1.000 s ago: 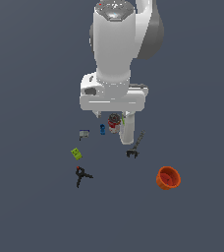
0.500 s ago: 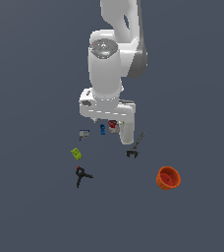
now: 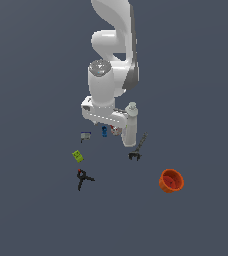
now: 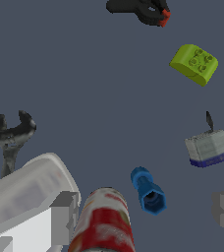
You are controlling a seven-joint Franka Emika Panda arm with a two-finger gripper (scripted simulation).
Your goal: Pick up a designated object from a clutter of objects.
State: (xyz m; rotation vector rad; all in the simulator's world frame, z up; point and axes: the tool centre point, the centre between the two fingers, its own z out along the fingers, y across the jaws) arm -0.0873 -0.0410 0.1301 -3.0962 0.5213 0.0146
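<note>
Grey floor (image 3: 31, 60) holds one blue piece (image 4: 149, 191), one black clamp, one wrench.

- The small bright-blue knobby piece (image 4: 148, 190) stands upright just beside the red-and-white can (image 4: 103, 224).
- The white bottle (image 4: 28, 194), grey block (image 4: 208, 148) and green box (image 4: 194, 63) lie around it.

No legible text; red can (image 4: 104, 224) label blurred.

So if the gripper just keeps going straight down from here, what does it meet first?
Either the red can or the blue piece beside it, between the open fingers; which one it would touch first can't be told, depth unclear.
</note>
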